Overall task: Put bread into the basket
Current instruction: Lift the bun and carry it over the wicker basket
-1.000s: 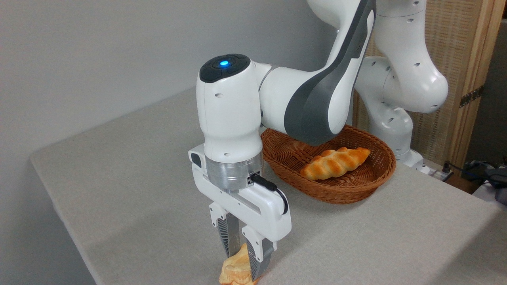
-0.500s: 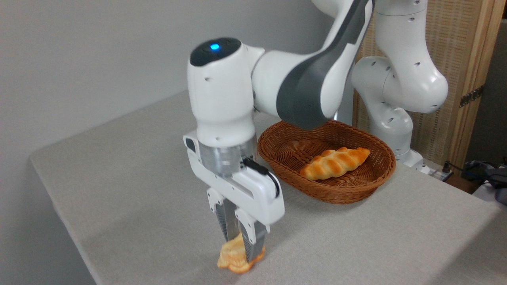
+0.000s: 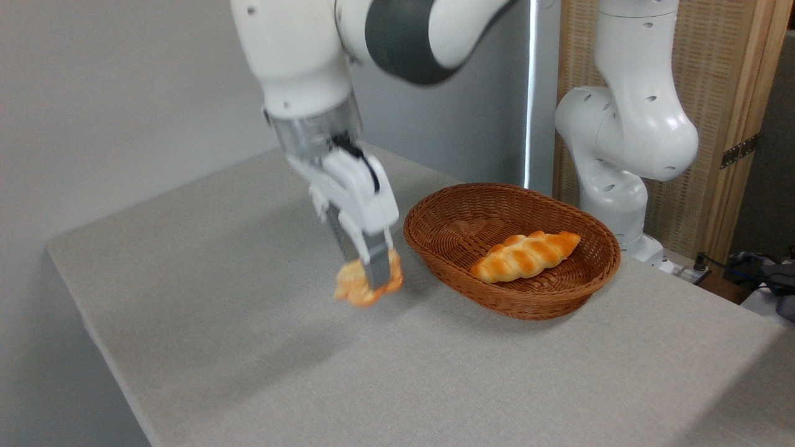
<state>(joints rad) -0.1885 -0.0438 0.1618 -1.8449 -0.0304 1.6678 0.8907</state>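
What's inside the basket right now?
One braided loaf lies in the basket. The bun is outside, held by the gripper. The near rim hides some of the floor.

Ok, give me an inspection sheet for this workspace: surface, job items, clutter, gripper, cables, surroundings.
Surface: grey table, cloth-like, no spills seen.
Job's things: bun held in the air left of the basket, not in it yet.
Clutter: braided loaf lying in the basket.
Gripper: gripper shut on the bun, blurred by motion.
Cables: black cable on the wrist; more cables off the table's right edge.
Surroundings: grey wall; woven wooden screen behind the arm base.
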